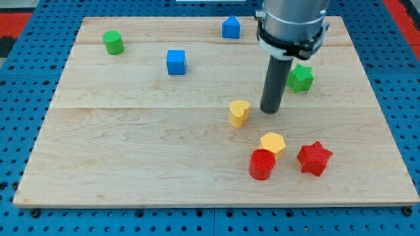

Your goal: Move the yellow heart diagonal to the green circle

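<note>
yellow heart upright, lobes toward view's right

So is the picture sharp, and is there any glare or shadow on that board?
Camera view: evenly lit and mostly sharp; the board shows no strong glare. Soft, short shadows sit under the yellow heart and by my tip, just right of the heart. The arm's top is cut off at the view's top, and the green circle looks crisp.

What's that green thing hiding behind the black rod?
A green star block sits behind the rod, toward the view's top right. Its left part is covered by the rod, so its full shape can't be seen. My tip rests just right of the yellow heart.
</note>
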Available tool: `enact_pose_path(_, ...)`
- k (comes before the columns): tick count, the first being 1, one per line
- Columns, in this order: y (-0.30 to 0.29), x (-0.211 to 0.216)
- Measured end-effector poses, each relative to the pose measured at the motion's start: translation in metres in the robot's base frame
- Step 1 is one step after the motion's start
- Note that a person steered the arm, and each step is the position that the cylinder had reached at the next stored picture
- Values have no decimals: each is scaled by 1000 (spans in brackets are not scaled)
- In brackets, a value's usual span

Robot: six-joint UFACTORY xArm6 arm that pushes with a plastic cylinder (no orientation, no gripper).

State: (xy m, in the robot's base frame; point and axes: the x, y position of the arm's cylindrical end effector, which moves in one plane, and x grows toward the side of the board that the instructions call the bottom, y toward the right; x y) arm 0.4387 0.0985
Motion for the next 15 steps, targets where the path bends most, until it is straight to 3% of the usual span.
enact_pose_path(2, -41, -29)
enact_pose_path(5, -39, -22)
enact_pose_path(8, -84, 9)
enact_pose_path(10, -93, -12)
enact_pose_path(13, -33, -7)
enact_pose_path(15, 4, 18)
